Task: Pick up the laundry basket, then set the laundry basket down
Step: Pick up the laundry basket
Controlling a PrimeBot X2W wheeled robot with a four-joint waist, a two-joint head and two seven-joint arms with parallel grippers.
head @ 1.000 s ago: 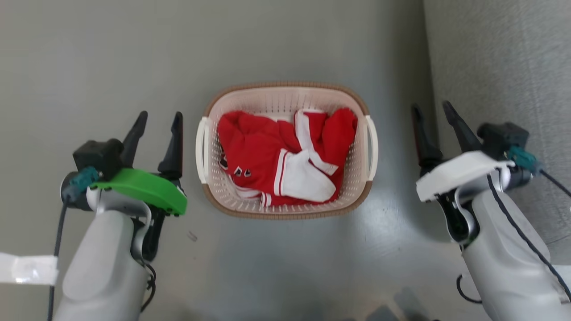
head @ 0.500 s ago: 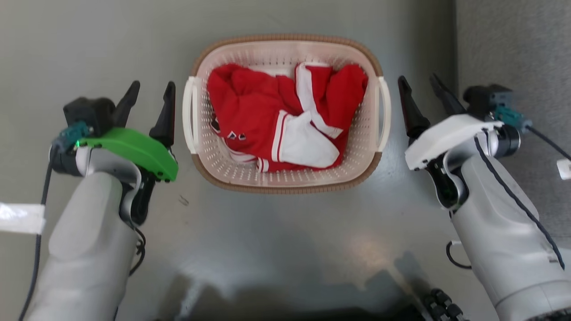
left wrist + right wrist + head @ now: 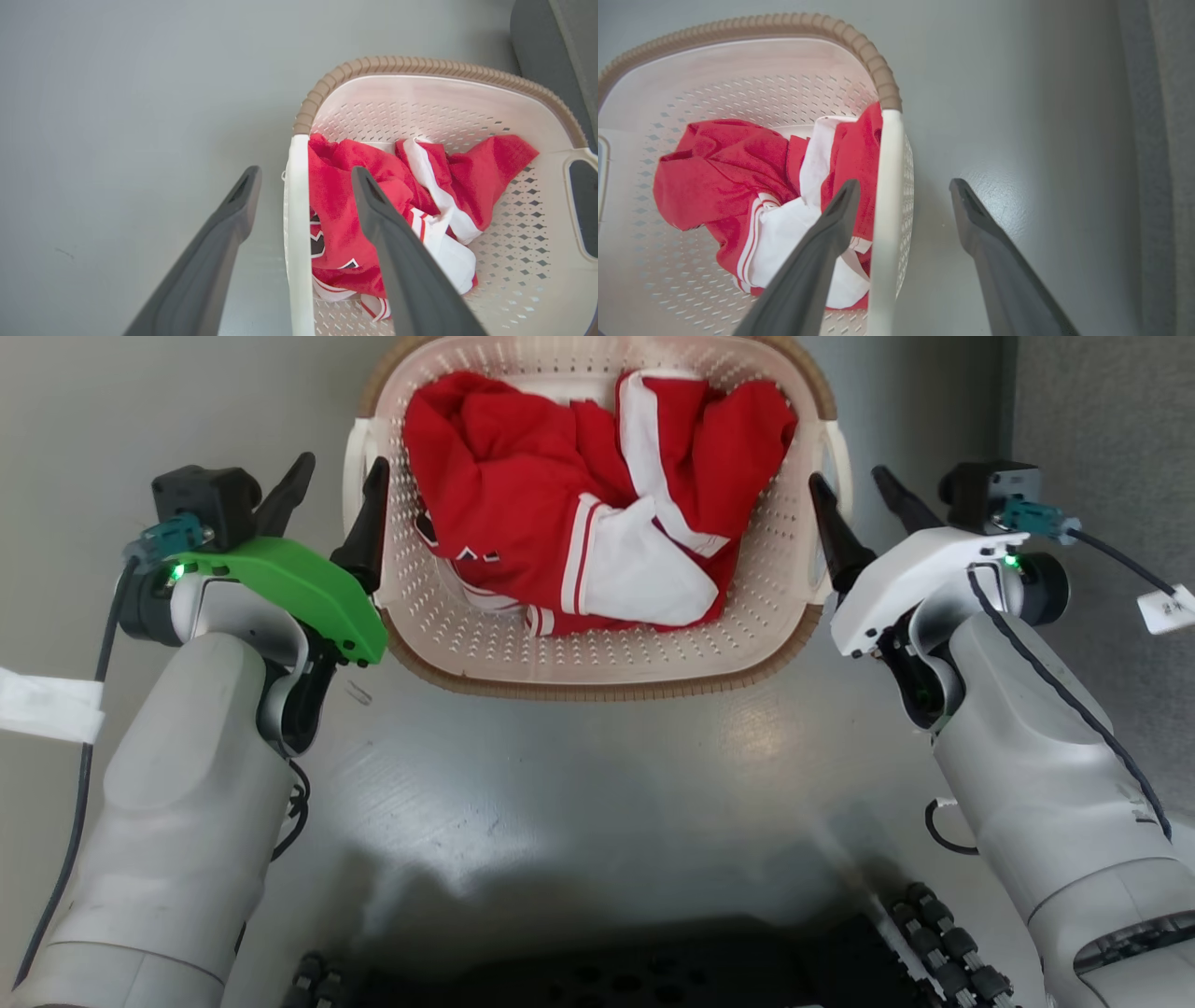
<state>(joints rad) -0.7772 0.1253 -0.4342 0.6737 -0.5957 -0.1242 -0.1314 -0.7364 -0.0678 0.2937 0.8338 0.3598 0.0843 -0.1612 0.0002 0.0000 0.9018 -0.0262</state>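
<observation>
The laundry basket (image 3: pixel 597 683), cream and perforated with a brown rim band, stands on the grey floor and holds a red and white garment (image 3: pixel 579 513). My left gripper (image 3: pixel 341 467) is open, one finger on each side of the basket's left white handle (image 3: pixel 355 453). In the left wrist view that handle (image 3: pixel 296 219) runs between the fingers of the left gripper (image 3: pixel 304 172). My right gripper (image 3: pixel 850 478) is open and straddles the right handle (image 3: pixel 842 448). The right wrist view shows the handle bar (image 3: pixel 886 186) inside the right gripper (image 3: pixel 904 183), one finger over the garment (image 3: pixel 738 177).
A grey upholstered surface (image 3: pixel 1102 411) rises along the right. My dark wheeled base (image 3: pixel 607 971) fills the bottom edge. A strip of white tape (image 3: pixel 47 705) lies at the left, and a white tag (image 3: pixel 1162 609) hangs from the right wrist cable.
The head camera has dropped closer, so the basket looks larger and higher in view. Both open grippers have moved down to straddle its side handles.
</observation>
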